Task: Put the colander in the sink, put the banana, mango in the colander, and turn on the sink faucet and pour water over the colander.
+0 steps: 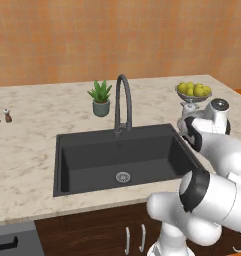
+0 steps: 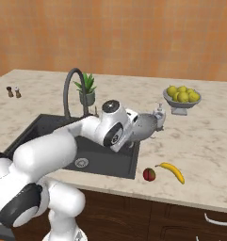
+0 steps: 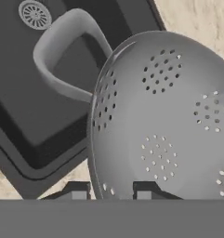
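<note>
My gripper (image 3: 108,191) is shut on the rim of the colander (image 3: 169,121), a silvery perforated bowl tipped on its side with one loop handle pointing out over the sink (image 3: 20,107). In the right base view the colander (image 2: 146,127) hangs in the air above the right edge of the dark sink (image 2: 105,162). The banana (image 2: 172,172) and the red mango (image 2: 149,174) lie side by side on the counter, right of the sink near the front edge. The sink faucet (image 1: 123,100) stands behind the basin with no water running.
A footed bowl of yellow-green fruits (image 2: 182,96) and a small white dispenser (image 2: 159,113) stand at the back right. A potted plant (image 1: 100,97) sits beside the faucet. Two small shakers (image 1: 2,116) stand far left. The round drain (image 1: 122,176) marks the basin's middle.
</note>
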